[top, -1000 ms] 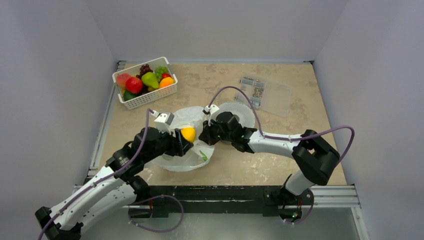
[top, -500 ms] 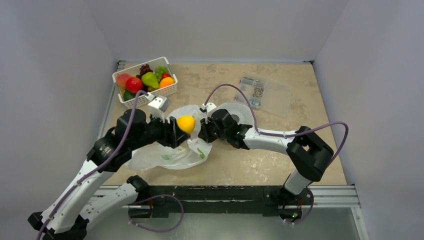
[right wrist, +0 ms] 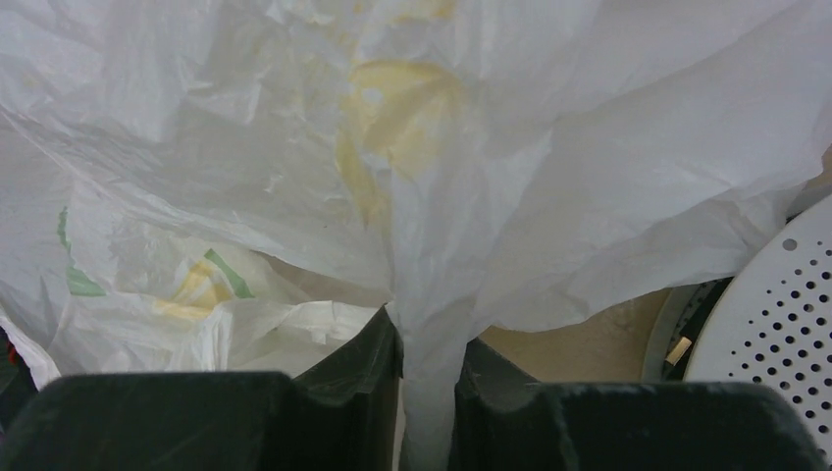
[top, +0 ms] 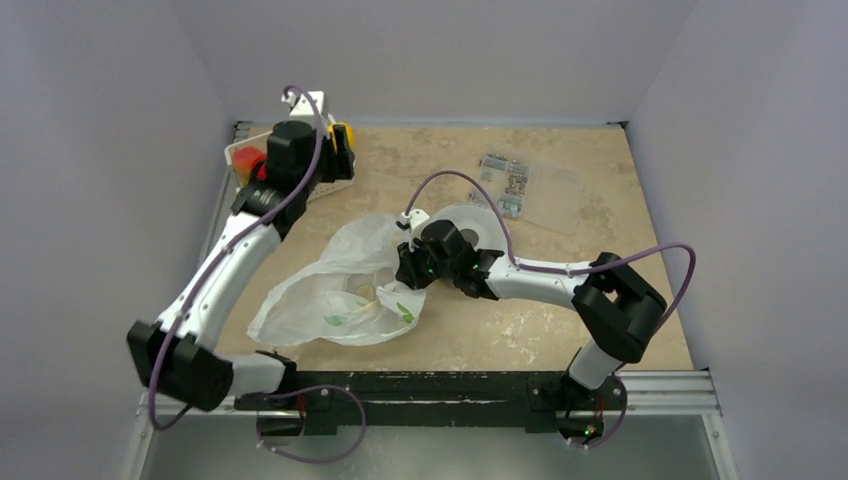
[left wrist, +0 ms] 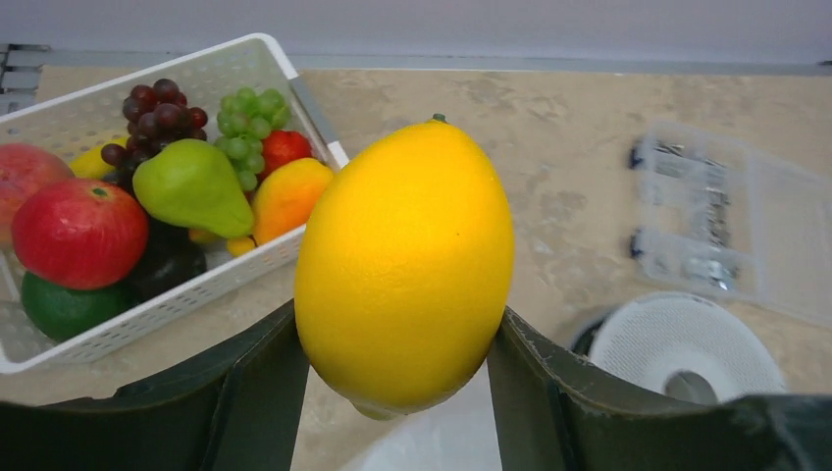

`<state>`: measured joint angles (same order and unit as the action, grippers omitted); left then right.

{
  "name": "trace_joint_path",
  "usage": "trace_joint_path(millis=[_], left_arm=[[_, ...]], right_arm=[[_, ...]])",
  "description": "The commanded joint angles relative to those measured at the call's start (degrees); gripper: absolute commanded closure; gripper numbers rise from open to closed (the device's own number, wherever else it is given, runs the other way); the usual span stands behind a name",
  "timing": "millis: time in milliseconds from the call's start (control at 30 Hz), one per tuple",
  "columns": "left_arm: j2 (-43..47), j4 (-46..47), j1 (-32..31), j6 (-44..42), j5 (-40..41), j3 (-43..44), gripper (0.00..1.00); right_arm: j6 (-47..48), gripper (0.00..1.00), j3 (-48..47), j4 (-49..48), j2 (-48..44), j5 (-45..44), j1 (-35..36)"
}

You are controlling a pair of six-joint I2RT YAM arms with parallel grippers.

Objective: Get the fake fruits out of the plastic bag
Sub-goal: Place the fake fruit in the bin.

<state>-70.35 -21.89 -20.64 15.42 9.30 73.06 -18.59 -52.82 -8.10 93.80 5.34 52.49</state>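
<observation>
My left gripper [top: 340, 150] is shut on a yellow lemon [left wrist: 404, 260] and holds it in the air beside the white slotted basket [left wrist: 235, 273] at the far left; the lemon [top: 344, 135] shows only as a sliver in the top view. The basket holds a red apple [left wrist: 78, 232], a green pear [left wrist: 191, 186], green grapes [left wrist: 245, 132] and other fruits. My right gripper [top: 405, 272] is shut on a bunched fold of the plastic bag [top: 340, 290], which lies crumpled mid-table. Through the bag [right wrist: 294, 167] a pale yellow shape [right wrist: 397, 113] shows faintly.
A round white perforated disc [top: 475, 225] lies just behind my right gripper and shows in the right wrist view [right wrist: 775, 314]. An open clear plastic case with small metal parts lies at the back right. Walls close in the table on three sides.
My left arm has swung up and away from the bag to the far-left basket, carrying the lemon. The bag has slumped and spread. My right gripper has stayed on the bag.
</observation>
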Motion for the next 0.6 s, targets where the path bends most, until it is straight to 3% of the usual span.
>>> trace_joint_path(millis=[0,267,567], left_arm=[[-12.7,9.4,6.0,-2.5,2.0,8.0,1.00],[-37.7,2.2,11.6,-3.1,1.2,28.8,1.00],[-51.7,-3.5,12.7,-3.3,-0.3,39.0,1.00]], right_arm=[[1.5,0.76,-2.3,-0.3,-0.7,1.5,0.3],[2.4,0.58,-1.6,0.4,-3.8,1.5,0.2],[2.1,0.40,-1.6,0.4,-5.5,2.1,0.2]])
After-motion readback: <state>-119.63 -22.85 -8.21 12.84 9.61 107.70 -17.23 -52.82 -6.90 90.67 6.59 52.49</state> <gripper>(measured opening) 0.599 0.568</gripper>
